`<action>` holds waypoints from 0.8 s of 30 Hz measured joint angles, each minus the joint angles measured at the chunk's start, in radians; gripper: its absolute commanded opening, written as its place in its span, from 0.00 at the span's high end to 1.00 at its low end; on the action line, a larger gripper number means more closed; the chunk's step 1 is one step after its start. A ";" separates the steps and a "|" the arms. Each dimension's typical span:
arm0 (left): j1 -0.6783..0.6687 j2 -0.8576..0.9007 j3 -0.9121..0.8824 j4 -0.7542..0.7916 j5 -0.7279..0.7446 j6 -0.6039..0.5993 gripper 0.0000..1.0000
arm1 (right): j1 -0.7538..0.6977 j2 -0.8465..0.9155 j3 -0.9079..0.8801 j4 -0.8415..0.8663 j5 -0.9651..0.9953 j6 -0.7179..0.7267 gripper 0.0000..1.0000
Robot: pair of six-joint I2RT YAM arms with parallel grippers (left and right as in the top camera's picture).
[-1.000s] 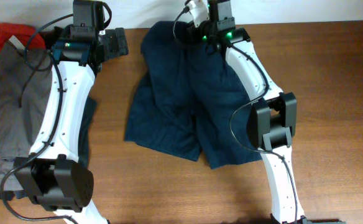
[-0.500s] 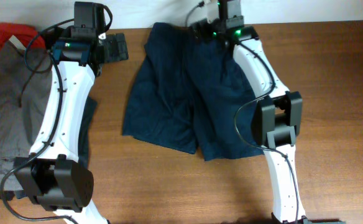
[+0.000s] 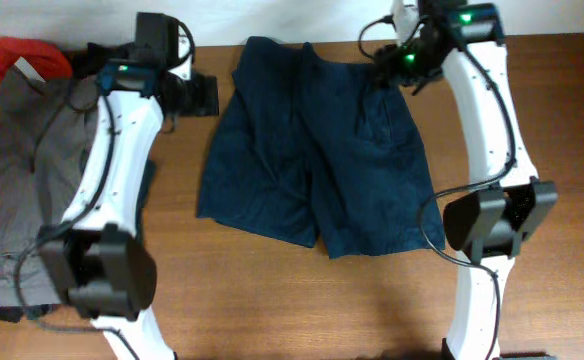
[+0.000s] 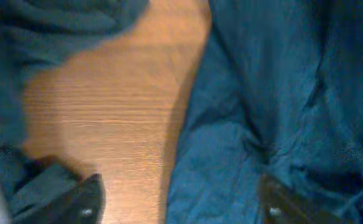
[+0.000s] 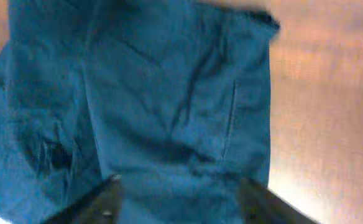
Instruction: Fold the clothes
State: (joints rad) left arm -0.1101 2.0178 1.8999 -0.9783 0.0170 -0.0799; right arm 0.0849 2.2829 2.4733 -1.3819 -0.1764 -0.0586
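Observation:
Dark navy shorts lie spread flat in the middle of the table, waistband towards the far edge. My left gripper hovers at their upper left edge. In the left wrist view it is open, with bare wood and the edge of the shorts between its fingers. My right gripper hangs over the waistband's right end. In the right wrist view it is open above the shorts, gripping nothing. Grey trousers and a small red piece lie at the far left.
A dark garment shows beside the left arm, partly hidden by it. The wooden table is bare to the right of the shorts and along the front. The table's far edge runs just behind the waistband.
The right arm has swung off the shorts to their right side, and its gripper has let go of the waistband. The shorts now lie flatter. The left gripper has shifted right towards them.

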 measured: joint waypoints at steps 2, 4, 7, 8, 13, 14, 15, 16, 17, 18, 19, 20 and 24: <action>0.000 0.057 0.000 0.003 0.028 0.003 0.65 | -0.008 0.003 -0.037 -0.024 0.001 -0.001 0.67; 0.000 0.109 -0.001 0.009 0.048 0.007 0.75 | -0.014 0.011 -0.076 -0.031 0.000 0.005 0.82; -0.001 0.170 -0.003 0.022 0.066 0.010 0.85 | -0.014 0.019 -0.148 -0.014 0.000 0.004 0.96; -0.002 0.184 -0.003 0.024 0.070 0.013 0.91 | -0.014 0.020 -0.180 -0.002 0.000 0.011 0.96; -0.019 0.209 -0.005 0.052 0.080 0.014 0.92 | -0.014 0.024 -0.338 0.098 -0.001 0.029 0.96; -0.027 0.210 -0.005 0.063 0.081 0.014 0.92 | -0.014 0.025 -0.372 0.117 -0.002 0.030 0.96; -0.036 0.213 -0.005 0.072 0.082 0.015 0.92 | -0.014 0.026 -0.408 0.140 -0.005 0.032 0.96; -0.045 0.216 -0.005 0.077 0.082 0.016 0.92 | -0.014 0.028 -0.435 0.158 -0.008 0.032 0.96; -0.055 0.221 -0.005 0.083 0.083 0.016 0.92 | -0.014 0.028 -0.449 0.170 -0.008 0.032 0.96; -0.063 0.226 -0.005 0.085 0.084 0.016 0.92 | -0.014 0.028 -0.470 0.181 -0.008 0.033 0.96; -0.071 0.233 -0.005 0.087 0.084 0.016 0.92 | -0.014 0.028 -0.492 0.195 -0.009 0.033 0.96; -0.080 0.241 -0.005 0.087 0.084 0.016 0.92 | -0.014 0.028 -0.502 0.203 -0.009 0.033 0.95; -0.103 0.277 -0.005 0.100 0.084 0.016 0.91 | -0.015 0.028 -0.544 0.245 -0.009 0.036 0.96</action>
State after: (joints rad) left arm -0.2131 2.2951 1.8950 -0.8780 0.1013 -0.0635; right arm 0.0700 2.3112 1.9289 -1.1366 -0.1852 -0.0223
